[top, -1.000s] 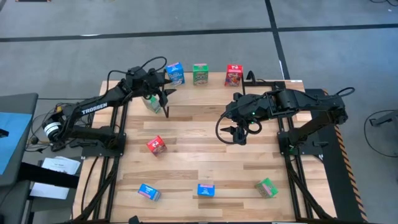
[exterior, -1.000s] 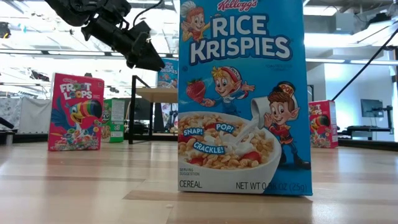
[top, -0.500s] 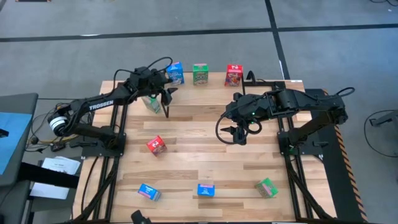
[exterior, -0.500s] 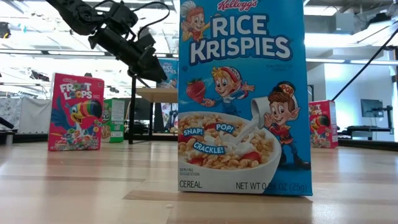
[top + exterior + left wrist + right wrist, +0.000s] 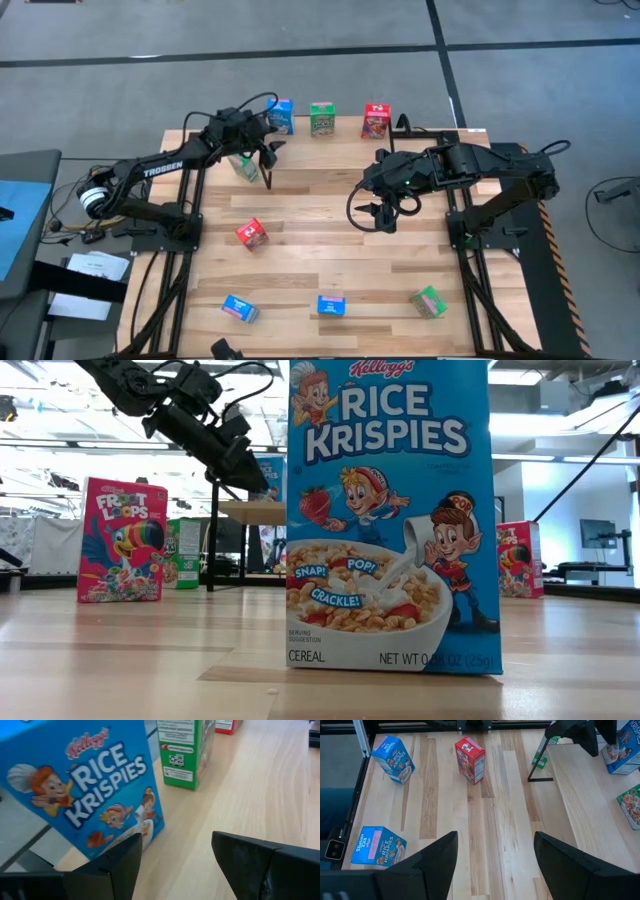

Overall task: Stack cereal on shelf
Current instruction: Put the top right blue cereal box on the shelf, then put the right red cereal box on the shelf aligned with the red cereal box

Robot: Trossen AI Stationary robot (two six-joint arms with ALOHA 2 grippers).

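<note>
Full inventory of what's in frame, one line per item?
blue cereal boxes: three; one on the shelf, two on the table's near edge
green cereal boxes: three; one on the shelf, one by a shelf leg, one near edge
red cereal boxes: two seen from above; shelf, table
shelf: one, light wood, far edge
table: one, slatted wood
left gripper: open, at the shelf's blue box
right gripper: open, above mid-table

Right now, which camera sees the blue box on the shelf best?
The left wrist view: the blue box fills its upper left, name readable. High view shows it small; low view, mostly hidden; right wrist view, cut off.
</note>
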